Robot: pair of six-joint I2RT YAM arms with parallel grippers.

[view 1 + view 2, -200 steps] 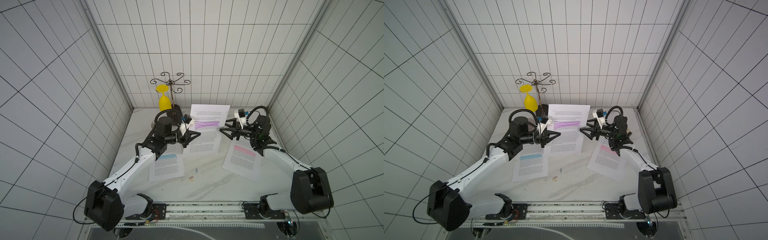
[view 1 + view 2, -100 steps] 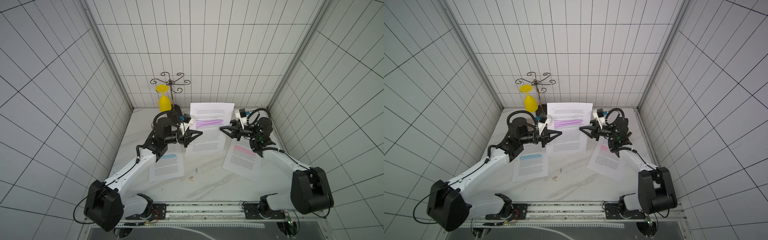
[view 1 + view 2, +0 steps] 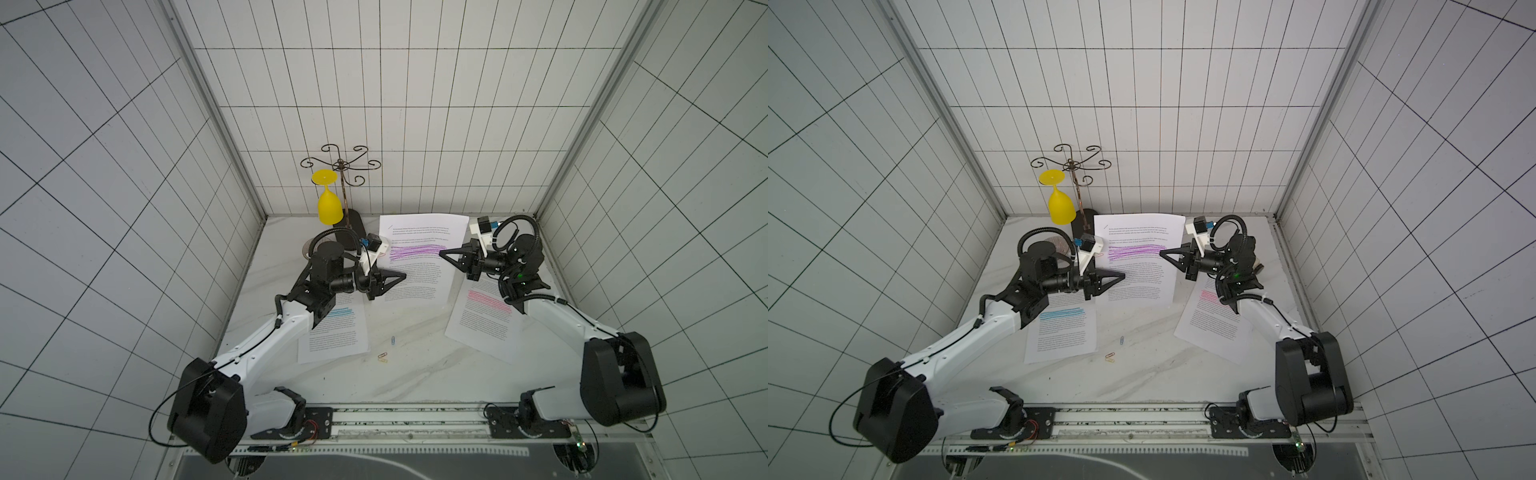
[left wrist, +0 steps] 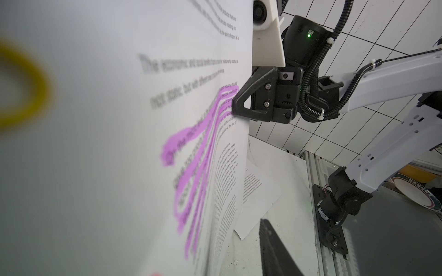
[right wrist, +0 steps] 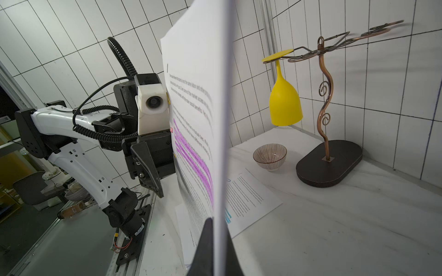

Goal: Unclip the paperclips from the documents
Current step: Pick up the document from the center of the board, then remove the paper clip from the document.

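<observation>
The purple-highlighted document (image 3: 419, 266) stands upright, long axis vertical, the right end effector (image 3: 442, 252) clamped shut on one long edge; at its opposite edge the left end effector (image 3: 403, 275), opening unclear, sits nearer the gold paperclip (image 4: 42, 88) clipped there.

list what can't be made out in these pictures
- Yellow loop, left wrist view: blurred, too near the lens to name.
- Left gripper: its opening is hidden by the purple-marked document in the wrist views.
- Printed text, top views: too small to read.
</observation>
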